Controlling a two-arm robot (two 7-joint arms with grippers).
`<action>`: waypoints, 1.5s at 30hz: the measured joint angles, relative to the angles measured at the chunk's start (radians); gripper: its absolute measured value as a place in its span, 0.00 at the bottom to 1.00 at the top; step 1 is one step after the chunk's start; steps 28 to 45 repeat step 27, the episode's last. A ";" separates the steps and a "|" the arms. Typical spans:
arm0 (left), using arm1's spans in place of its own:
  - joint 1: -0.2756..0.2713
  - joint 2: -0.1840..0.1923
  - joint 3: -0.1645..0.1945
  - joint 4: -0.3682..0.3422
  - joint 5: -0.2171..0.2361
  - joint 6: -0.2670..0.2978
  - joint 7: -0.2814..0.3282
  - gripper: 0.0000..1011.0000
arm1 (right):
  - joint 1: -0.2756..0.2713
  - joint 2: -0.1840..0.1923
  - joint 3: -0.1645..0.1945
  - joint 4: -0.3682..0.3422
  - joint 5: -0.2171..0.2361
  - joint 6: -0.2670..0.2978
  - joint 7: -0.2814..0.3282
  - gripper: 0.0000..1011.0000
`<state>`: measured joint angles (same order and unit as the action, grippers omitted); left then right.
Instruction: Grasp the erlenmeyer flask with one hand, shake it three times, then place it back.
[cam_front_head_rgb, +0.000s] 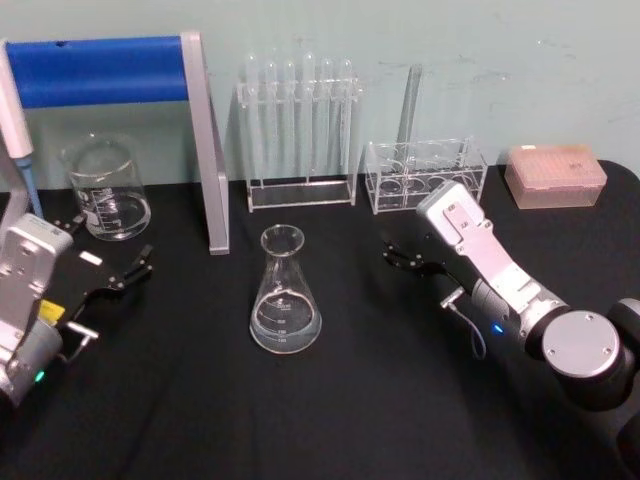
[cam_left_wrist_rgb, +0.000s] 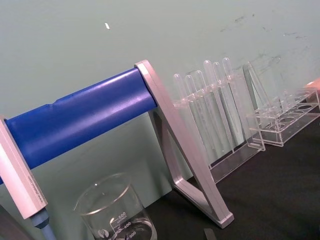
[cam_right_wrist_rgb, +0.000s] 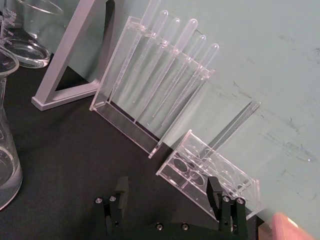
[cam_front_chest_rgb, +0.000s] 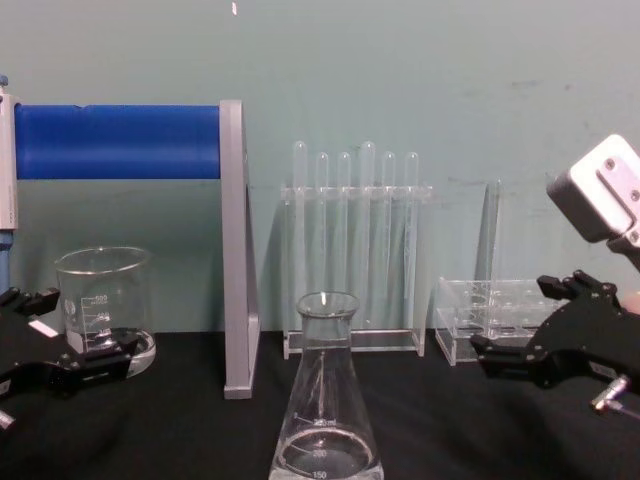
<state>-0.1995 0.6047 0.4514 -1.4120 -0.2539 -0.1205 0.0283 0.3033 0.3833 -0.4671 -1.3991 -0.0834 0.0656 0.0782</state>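
The erlenmeyer flask (cam_front_head_rgb: 285, 295) is clear glass with a little liquid in it. It stands upright on the black table, centre front, and rises near the chest view's bottom edge as the flask (cam_front_chest_rgb: 327, 420). My right gripper (cam_front_head_rgb: 402, 256) hovers to its right, apart from it, open and holding nothing. The right wrist view shows both black fingers (cam_right_wrist_rgb: 120, 189) spread wide, with the flask (cam_right_wrist_rgb: 6, 150) at the frame's edge. Far left, near the beaker, my left gripper (cam_front_head_rgb: 105, 248) is open and holds nothing.
A glass beaker (cam_front_head_rgb: 105, 190) stands back left beside a stand with a blue roller (cam_front_head_rgb: 100, 70) and a grey leg (cam_front_head_rgb: 212, 170). Behind the flask are a tall test tube rack (cam_front_head_rgb: 300, 130), a low clear rack (cam_front_head_rgb: 425, 175) and a pink box (cam_front_head_rgb: 555, 175).
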 joint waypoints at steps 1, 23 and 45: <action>0.000 0.000 0.000 0.000 0.000 0.000 0.000 0.99 | 0.000 0.000 0.000 0.000 0.000 0.000 0.000 0.99; 0.000 0.000 0.000 0.000 0.000 0.000 0.000 0.99 | 0.000 0.000 0.000 0.000 0.000 0.000 0.000 0.99; 0.000 0.000 0.000 0.000 0.000 0.000 0.000 0.99 | 0.000 0.000 0.000 0.000 0.000 0.000 0.000 0.99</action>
